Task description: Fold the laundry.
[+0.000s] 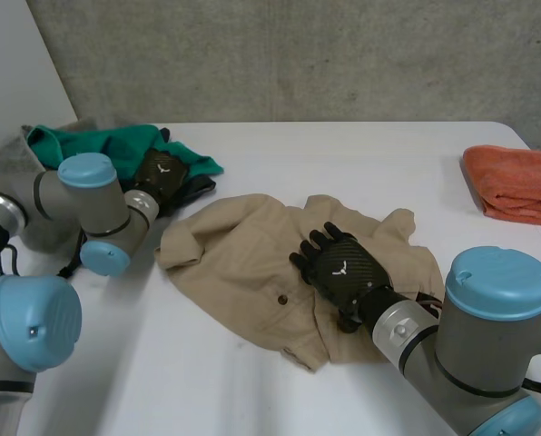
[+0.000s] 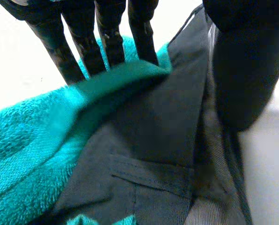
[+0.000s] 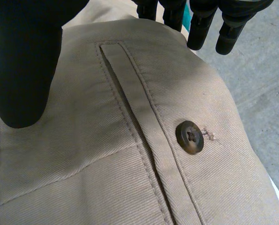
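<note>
The beige garment (image 1: pixel 234 263) lies crumpled in the middle of the counter (image 1: pixel 361 163) under the open right hand (image 1: pixel 339 268), probably to flatten it before folding, while the left hand (image 1: pixel 162 173), open too, reaches into the pile of green towel (image 1: pixel 107 143) and dark garment (image 1: pixel 198 188).

We take this for a robotics lab or test cell, not a home. A plain white counter (image 1: pixel 207 381) stands against a raw grey wall (image 1: pixel 343 54), probably cast concrete, though we see too little of it to be sure. Two industrial arms with grey joints and light-blue caps reach in, the left arm (image 1: pixel 89 195) from eight o'clock and the right arm (image 1: pixel 488 327) from five. Laundry lies in separate lots: a beige garment (image 1: pixel 243 263) at the centre, a green towel (image 1: pixel 98 145) at ten o'clock, and a folded orange towel (image 1: pixel 516 182) at three.
</note>
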You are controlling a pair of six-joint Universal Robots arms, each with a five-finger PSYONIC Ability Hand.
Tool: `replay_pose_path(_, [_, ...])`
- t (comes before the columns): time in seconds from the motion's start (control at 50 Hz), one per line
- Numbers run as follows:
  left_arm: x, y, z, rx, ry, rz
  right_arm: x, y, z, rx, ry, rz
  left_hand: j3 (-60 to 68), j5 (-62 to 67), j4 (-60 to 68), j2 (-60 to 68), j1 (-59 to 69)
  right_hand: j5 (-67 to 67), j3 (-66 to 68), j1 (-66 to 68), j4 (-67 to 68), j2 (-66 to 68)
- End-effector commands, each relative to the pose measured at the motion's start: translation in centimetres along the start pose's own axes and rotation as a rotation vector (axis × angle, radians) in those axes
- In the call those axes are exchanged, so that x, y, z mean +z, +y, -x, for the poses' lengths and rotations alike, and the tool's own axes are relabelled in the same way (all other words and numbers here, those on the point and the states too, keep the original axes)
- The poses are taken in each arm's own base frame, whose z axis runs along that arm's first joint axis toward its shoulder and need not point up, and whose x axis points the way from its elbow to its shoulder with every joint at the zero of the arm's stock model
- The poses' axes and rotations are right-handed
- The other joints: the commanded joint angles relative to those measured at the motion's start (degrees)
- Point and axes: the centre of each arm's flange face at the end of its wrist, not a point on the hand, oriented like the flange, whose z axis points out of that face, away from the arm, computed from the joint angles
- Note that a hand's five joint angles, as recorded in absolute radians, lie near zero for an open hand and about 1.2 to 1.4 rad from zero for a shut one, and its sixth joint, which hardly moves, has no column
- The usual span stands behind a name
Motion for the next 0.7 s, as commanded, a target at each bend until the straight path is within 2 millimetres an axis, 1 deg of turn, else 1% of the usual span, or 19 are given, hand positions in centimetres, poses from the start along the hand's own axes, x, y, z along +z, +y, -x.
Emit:
replay_pose_path(0.02, [1.3,0.3,3.7,0.006,-0.194,0.002,0.0,0.0,0.0,-0.001,0.002,-0.001,37.1,41.6,38.0,36.9,36.3,-2.8,-2.2,-3.2,-2.3,-2.4])
replay_pose_path(0.06, [1.5,0.5,5.6,0.008,-0.298,0.020,0.0,0.0,0.0,-0.001,0.002,-0.001,37.1,41.6,38.0,36.9,36.3,-2.8,-2.2,-3.2,-2.3,-2.4])
replay_pose_path(0.08, [1.6,0.7,7.4,0.009,-0.403,0.035,0.0,0.0,0.0,-0.001,0.001,-0.002,37.1,41.6,38.0,36.9,36.3,-2.8,-2.2,-3.2,-2.3,-2.4])
replay_pose_path(0.16, [1.4,0.9,10.2,0.004,-0.541,0.045,0.0,0.0,0.0,-0.001,0.002,-0.001,37.1,41.6,38.0,36.9,36.3,-2.8,-2.2,-3.2,-2.3,-2.4])
replay_pose_path(0.22, [1.3,0.9,10.8,0.006,-0.564,0.045,0.0,0.0,0.1,0.001,-0.001,0.001,37.1,41.6,38.0,36.9,36.3,-2.8,-2.2,-3.2,-2.3,-2.4])
replay_pose_path(0.26, [1.2,1.0,11.7,0.016,-0.584,0.052,0.0,0.0,0.0,-0.001,0.000,-0.001,37.1,41.6,38.0,36.9,36.3,-2.8,-2.2,-3.2,-2.3,-2.4])
replay_pose_path(0.3, [1.0,1.7,12.7,0.030,-0.608,0.074,0.0,0.0,0.1,0.001,-0.001,0.001,37.1,41.6,38.0,36.9,36.3,-2.8,-2.2,-3.2,-2.3,-2.4])
replay_pose_path(0.32, [0.8,2.7,14.0,0.052,-0.642,0.111,0.0,0.0,0.1,0.001,-0.001,0.001,37.1,41.6,38.0,36.9,36.3,-2.8,-2.2,-3.2,-2.3,-2.4])
replay_pose_path(0.34, [0.7,3.2,14.5,0.063,-0.656,0.129,0.0,0.0,0.1,0.001,-0.001,0.001,37.1,41.6,38.0,36.9,36.3,-2.8,-2.2,-3.2,-2.3,-2.4])
replay_pose_path(0.38, [0.4,4.0,15.3,0.091,-0.676,0.159,0.0,0.0,0.0,0.001,0.000,0.002,37.1,41.6,38.0,36.9,36.3,-2.8,-2.2,-3.2,-2.3,-2.4])
replay_pose_path(0.4, [0.3,4.9,15.9,0.123,-0.685,0.190,0.0,0.0,0.0,0.001,0.000,0.002,37.1,41.6,38.0,36.9,36.3,-2.8,-2.2,-3.2,-2.3,-2.4])
replay_pose_path(0.46, [0.2,5.6,16.1,0.152,-0.688,0.215,0.0,-0.1,0.1,0.000,0.000,0.000,37.1,41.6,38.0,36.9,36.3,-2.8,-2.2,-3.2,-2.3,-2.4])
replay_pose_path(0.54, [-0.1,6.1,15.7,0.151,-0.667,0.244,0.0,0.0,0.1,0.001,0.000,0.002,37.1,41.6,38.0,36.9,36.3,-2.8,-2.2,-3.2,-2.3,-2.4])
replay_pose_path(0.56, [-0.2,6.4,15.2,0.146,-0.649,0.259,0.0,0.0,0.1,0.001,0.000,0.002,29.3,33.8,30.2,29.1,28.5,-2.8,-2.2,-3.2,-2.3,-2.4])
replay_pose_path(0.6, [-0.4,6.4,14.4,0.139,-0.624,0.270,0.0,-0.1,0.0,0.000,0.001,0.001,0.1,4.6,1.0,-0.1,-0.7,-2.8,-2.2,-3.2,-2.3,-2.4])
replay_pose_path(0.62, [-0.6,6.3,14.2,0.136,-0.614,0.272,0.0,-0.1,0.0,0.000,0.001,0.001,-11.7,-7.2,-10.8,-11.9,-12.5,-2.8,-2.2,-3.2,-2.3,-2.4])
replay_pose_path(0.64, [-1.0,5.2,14.1,0.132,-0.604,0.269,0.0,-0.1,0.0,0.000,0.001,0.001,-19.5,-15.0,-18.6,-19.7,-20.3,-2.8,-2.2,-3.2,-2.3,-2.4])
replay_pose_path(0.7, [-1.8,2.5,13.9,0.119,-0.582,0.247,0.0,-0.3,-0.1,-0.002,0.008,-0.005,-22.4,-17.9,-21.5,-22.6,-23.2,-2.8,-2.2,-3.2,-2.3,-2.4])
